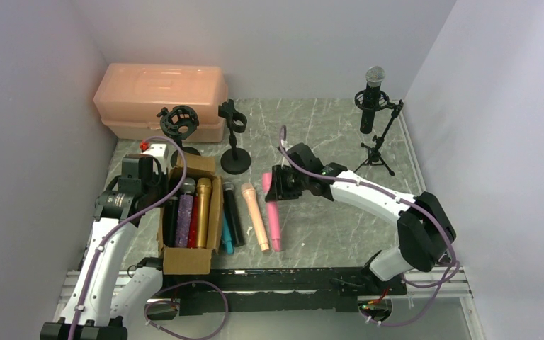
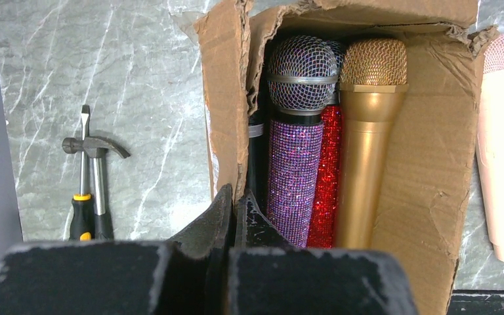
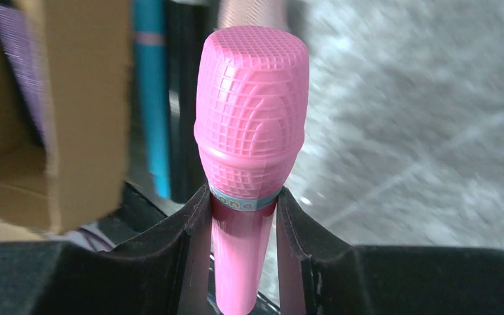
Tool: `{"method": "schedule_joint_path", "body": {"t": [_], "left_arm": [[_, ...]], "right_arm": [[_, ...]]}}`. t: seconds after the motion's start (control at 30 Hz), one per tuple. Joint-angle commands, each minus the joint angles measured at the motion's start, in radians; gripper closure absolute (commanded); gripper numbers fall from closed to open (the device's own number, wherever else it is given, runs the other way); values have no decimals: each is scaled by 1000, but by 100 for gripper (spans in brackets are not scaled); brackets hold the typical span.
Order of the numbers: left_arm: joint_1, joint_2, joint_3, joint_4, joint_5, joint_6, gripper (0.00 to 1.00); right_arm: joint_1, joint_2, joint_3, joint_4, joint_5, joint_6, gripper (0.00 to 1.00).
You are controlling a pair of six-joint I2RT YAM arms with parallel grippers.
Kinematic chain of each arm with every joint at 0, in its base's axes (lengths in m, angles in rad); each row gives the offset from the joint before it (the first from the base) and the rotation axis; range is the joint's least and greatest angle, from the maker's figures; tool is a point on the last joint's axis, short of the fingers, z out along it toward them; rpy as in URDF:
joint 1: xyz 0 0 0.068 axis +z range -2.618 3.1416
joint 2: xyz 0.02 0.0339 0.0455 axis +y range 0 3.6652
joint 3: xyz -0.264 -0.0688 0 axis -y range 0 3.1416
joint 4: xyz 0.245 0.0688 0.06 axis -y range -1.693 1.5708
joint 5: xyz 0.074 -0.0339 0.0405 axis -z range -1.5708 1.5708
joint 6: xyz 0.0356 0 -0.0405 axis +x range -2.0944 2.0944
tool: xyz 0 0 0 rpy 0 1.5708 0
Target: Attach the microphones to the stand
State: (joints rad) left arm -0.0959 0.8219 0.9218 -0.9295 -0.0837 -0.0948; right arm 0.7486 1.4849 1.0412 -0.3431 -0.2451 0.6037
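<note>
My right gripper (image 1: 281, 185) (image 3: 243, 193) is shut on the pink microphone (image 1: 274, 223) (image 3: 252, 118) just below its head; the handle points toward the table's near edge. Beside it lie a peach microphone (image 1: 256, 216), a black one (image 1: 232, 212) and a teal one (image 1: 226, 239). The cardboard box (image 1: 184, 261) (image 2: 426, 164) holds purple glitter (image 2: 295, 164), red glitter (image 2: 328, 170) and gold (image 2: 367, 131) microphones. My left gripper (image 1: 157, 177) (image 2: 236, 193) is shut on the box's torn left wall. Two bare stands, a shock-mount stand (image 1: 179, 122) and a clip stand (image 1: 234, 142), are behind the box.
A tripod stand (image 1: 377, 145) at the back right carries a silver-headed microphone (image 1: 373, 88). A peach plastic case (image 1: 159, 99) sits at the back left against the wall. A hammer (image 2: 95, 147) and a screwdriver (image 2: 82, 197) lie left of the box.
</note>
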Motion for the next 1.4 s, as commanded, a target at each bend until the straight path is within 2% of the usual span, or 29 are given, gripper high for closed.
{"method": "schedule_joint_path", "body": {"t": [0.0,0.13,0.27,0.37,0.5,0.57,0.7,0.87,1.03,1.17,1.37], "left_arm": [[-4,-15,14,99,36,-19,100],[-4,-13,19,111,52,-11,100],[-4,1,45,108,64,-12,100],[-4,5,46,99,75,-17,100],[-4,-6,34,107,75,-13,100],[-4,-7,31,111,75,-15,100],[-4,0,34,104,85,-32,100],[-4,-2,27,109,97,-43,100],[-4,-8,27,103,108,-38,100],[-4,-18,17,110,96,-39,100],[-4,-15,32,108,100,-45,100]], "right_arm": [[-25,-21,-73,-13,61,-44,100],[-33,67,-76,30,54,-53,100],[-35,183,-9,39,51,-63,95],[-37,241,32,47,50,-62,84],[-40,271,64,57,30,-44,60],[-40,267,78,62,14,-29,53],[-40,227,107,52,-10,-10,46],[-3,107,168,-1,108,65,44],[136,64,281,-29,240,128,44],[248,133,416,-43,275,131,44],[349,349,625,-73,262,110,44]]}}
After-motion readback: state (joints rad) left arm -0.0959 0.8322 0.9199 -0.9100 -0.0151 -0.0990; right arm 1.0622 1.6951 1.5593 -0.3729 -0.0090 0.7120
